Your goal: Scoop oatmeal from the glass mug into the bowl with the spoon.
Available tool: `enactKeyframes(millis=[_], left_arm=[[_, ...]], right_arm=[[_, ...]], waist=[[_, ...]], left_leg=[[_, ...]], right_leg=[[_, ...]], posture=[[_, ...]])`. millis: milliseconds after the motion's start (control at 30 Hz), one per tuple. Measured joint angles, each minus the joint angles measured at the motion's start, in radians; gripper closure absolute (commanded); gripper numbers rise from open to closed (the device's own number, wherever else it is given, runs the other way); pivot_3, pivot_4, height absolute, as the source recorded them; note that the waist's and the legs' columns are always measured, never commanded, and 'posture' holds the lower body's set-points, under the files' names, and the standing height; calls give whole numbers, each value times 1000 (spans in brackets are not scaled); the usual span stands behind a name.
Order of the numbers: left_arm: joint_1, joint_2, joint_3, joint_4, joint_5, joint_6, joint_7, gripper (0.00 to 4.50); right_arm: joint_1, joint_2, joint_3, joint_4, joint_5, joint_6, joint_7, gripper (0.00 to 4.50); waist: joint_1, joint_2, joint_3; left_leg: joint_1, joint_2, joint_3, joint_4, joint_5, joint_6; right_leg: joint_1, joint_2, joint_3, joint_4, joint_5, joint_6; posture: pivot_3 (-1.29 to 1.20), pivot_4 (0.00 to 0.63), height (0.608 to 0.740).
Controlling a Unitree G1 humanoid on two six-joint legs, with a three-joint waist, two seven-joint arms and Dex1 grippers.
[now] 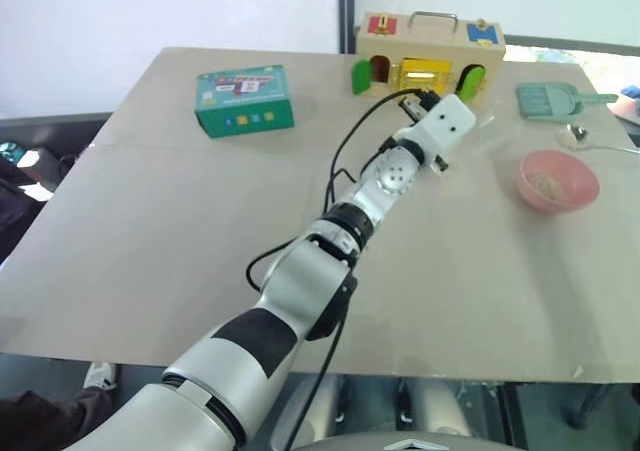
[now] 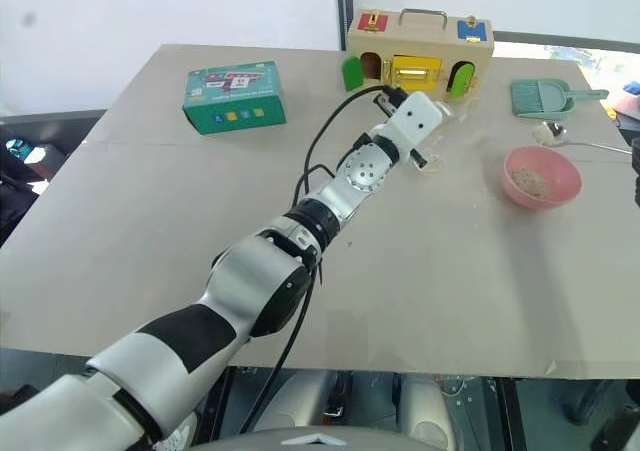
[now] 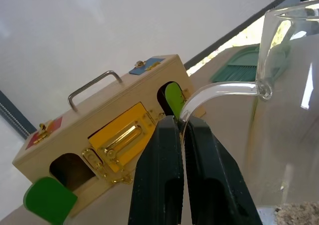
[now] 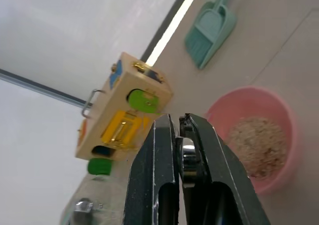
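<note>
Toward the table's right edge, the bowl (image 2: 541,177) is seen beyond the glass mug (image 3: 289,135), whose handle is clamped by the left gripper (image 3: 182,130), while the spoon (image 4: 187,157) is pinched in the right gripper (image 4: 177,122).

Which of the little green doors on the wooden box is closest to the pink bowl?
The lime-green door at the right end of the wooden box is closest to the pink bowl. The darker green door hangs at the box's far left end, away from the bowl.

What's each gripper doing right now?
Left gripper: shut on the mug handle.
Right gripper: shut on the spoon.
</note>
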Motion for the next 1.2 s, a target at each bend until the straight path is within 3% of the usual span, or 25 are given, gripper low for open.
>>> enactKeyframes(millis=[167,267,367,400,500,533,600,667,833,967,1200], left_arm=[[-6,2,7,0,-17,-1,-14,4478],[-6,5,10,-1,-27,-10,-26,4478],[-6,9,17,-4,-37,-25,-32,4478],[-2,20,20,-8,-41,-34,-34,4478],[24,33,34,-30,-52,-54,-45,4478],[33,39,36,-36,-56,-61,-50,4478],[62,53,39,-54,-62,-80,-69,4478],[115,72,43,-81,-75,-108,-96,4478],[204,105,44,-95,-84,-119,-132,4478],[240,117,44,-142,-94,-132,-145,4478],[324,103,44,-289,-133,-168,-187,4478]], right_arm=[[6,-123,177,44,-285,49,185,4500],[70,-267,349,-41,-626,25,411,4500],[145,-341,459,-118,-890,-61,574,4500],[203,-390,520,-154,-1075,-151,649,4500],[247,-399,543,-193,-1280,-259,717,4500],[244,-365,522,-203,-1289,-271,727,4500],[210,-216,417,-243,-1152,-266,733,4500],[169,-89,285,-292,-849,-219,707,4500],[108,-46,196,-427,-460,-183,609,4500],[83,-53,257,-456,-359,-143,558,4500],[69,-80,388,-417,-426,-61,569,4500]], waist=[[-2,1,0],[0,2,0],[4,2,0],[4,2,0],[3,2,0],[1,1,0],[0,0,1],[0,1,0],[1,1,1],[4,1,1],[2,1,0]], left_leg=[[0,1,2,0,0,1],[-1,1,2,1,0,0],[-1,0,2,1,2,-3],[-1,0,1,1,2,-4],[-1,-1,2,2,2,-4],[0,-1,2,1,2,-4],[0,0,1,2,2,-5],[0,0,1,1,2,-5],[0,-1,1,2,2,-4],[0,-1,1,3,1,-3],[-1,-1,1,4,1,-3]], right_leg=[[0,0,2,0,0,1],[-1,1,1,-1,0,1],[-1,1,1,-1,0,2],[-1,0,1,-1,0,3],[-2,0,2,-1,0,4],[-2,1,3,-1,0,5],[-2,1,3,-1,0,5],[-2,1,3,-1,0,4],[-2,0,3,-1,0,5],[-1,-1,2,0,0,5],[-1,-1,2,0,1,5]], posture=[[0,150,740],[0,150,740],[0,150,740],[0,150,740],[0,150,740],[0,150,740],[0,150,740],[0,150,740],[0,150,740],[0,150,740],[0,150,740]])
